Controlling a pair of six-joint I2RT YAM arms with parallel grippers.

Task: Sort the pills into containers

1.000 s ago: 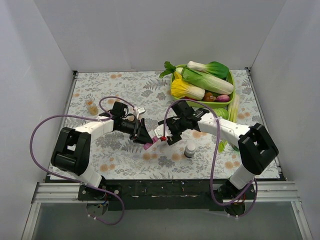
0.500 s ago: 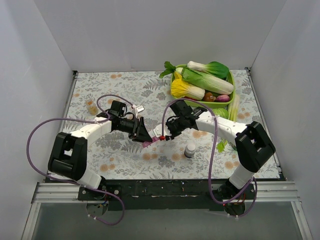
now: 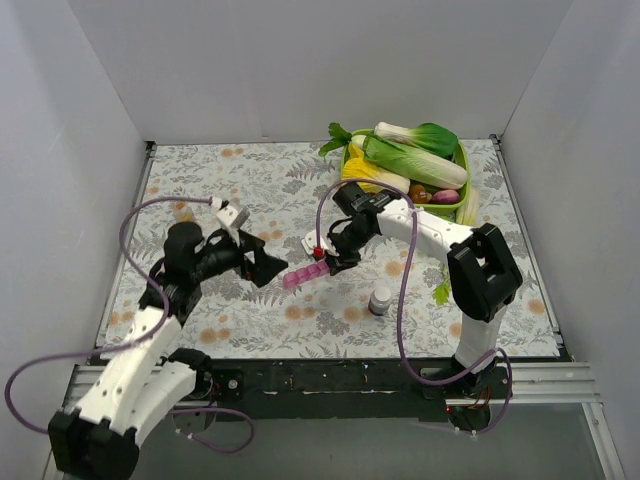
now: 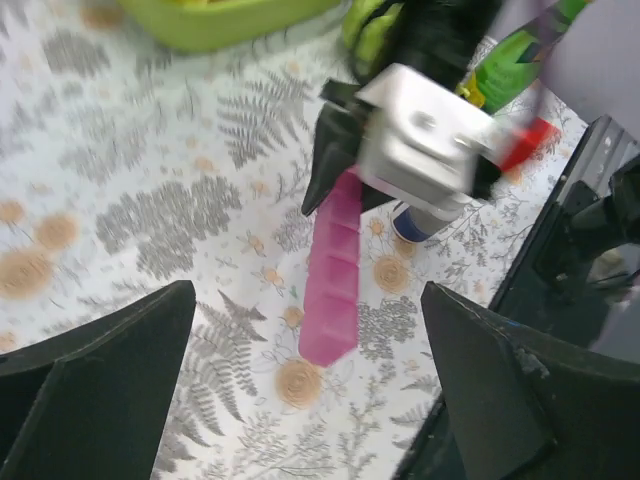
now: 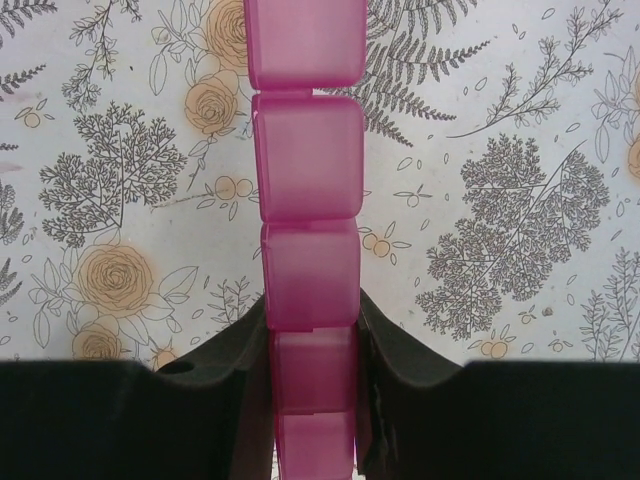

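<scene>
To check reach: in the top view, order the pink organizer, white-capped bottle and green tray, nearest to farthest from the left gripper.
1. pink organizer, just right of the left gripper.
2. white-capped bottle, farther right and nearer the bases.
3. green tray, at the far right.

1. Long translucent pink plastic pill-organizer strip (image 5: 305, 160): magenta-pink, paler along the lid seams.
2. Tabletop (image 3: 250, 170): white, printed with grey ferns and tan roses.
3. Lime-green plastic vegetable tray (image 3: 463, 160): green-and-white, yellow and purple vegetables inside.
4. Small round bottle (image 3: 381, 298): white cap.
5. Right gripper (image 5: 312, 310) and left gripper (image 4: 308, 298): black.
</scene>
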